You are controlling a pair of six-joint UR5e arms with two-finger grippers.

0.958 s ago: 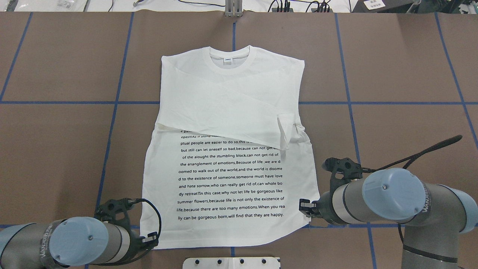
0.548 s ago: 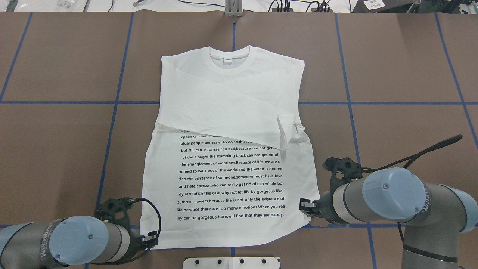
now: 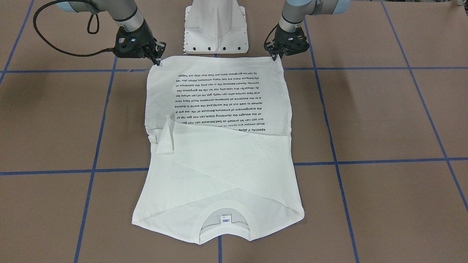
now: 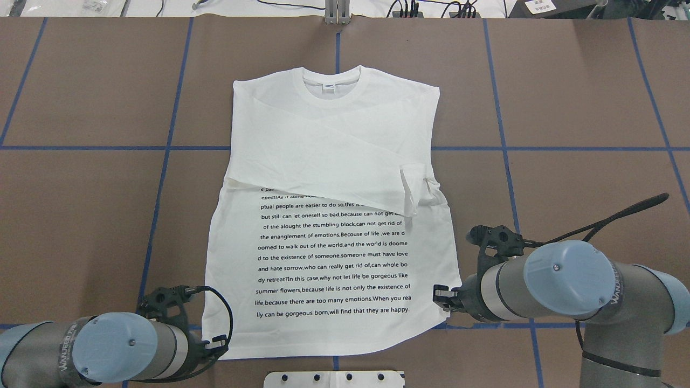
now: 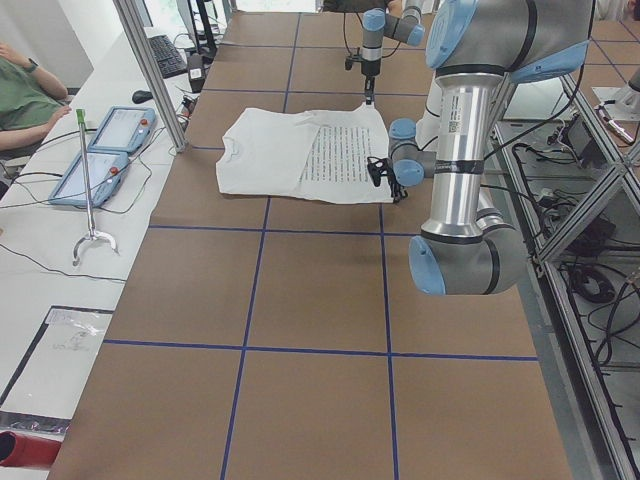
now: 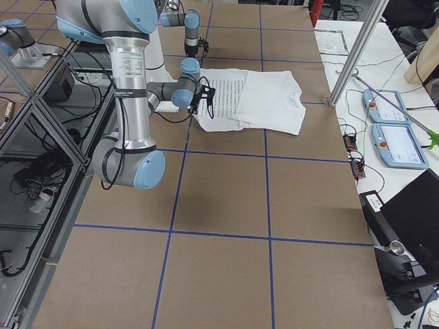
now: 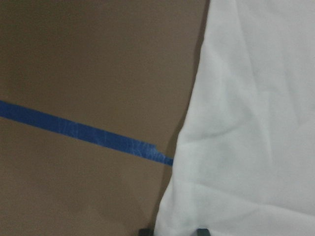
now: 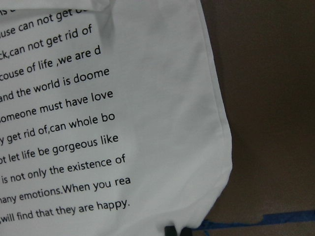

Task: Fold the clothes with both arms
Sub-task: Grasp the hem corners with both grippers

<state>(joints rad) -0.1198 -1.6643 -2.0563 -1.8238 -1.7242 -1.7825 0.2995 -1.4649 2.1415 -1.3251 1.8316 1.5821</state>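
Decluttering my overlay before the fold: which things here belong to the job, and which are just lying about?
Job:
T-shirt
left gripper
right gripper

Lying about:
white pedestal base
two control consoles
blue tape grid

In the overhead view the T-shirt (image 4: 323, 161) lies mid-frame on the surface (image 4: 81, 215), collar toward the top. The left gripper (image 4: 220, 343) is at its lower-left corner, the right gripper (image 4: 439, 297) at its lower-right edge.

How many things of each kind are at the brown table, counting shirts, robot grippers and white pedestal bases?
White T-shirt: 1
Grippers: 2 (left gripper, right gripper)
White pedestal base: 1
Total: 4
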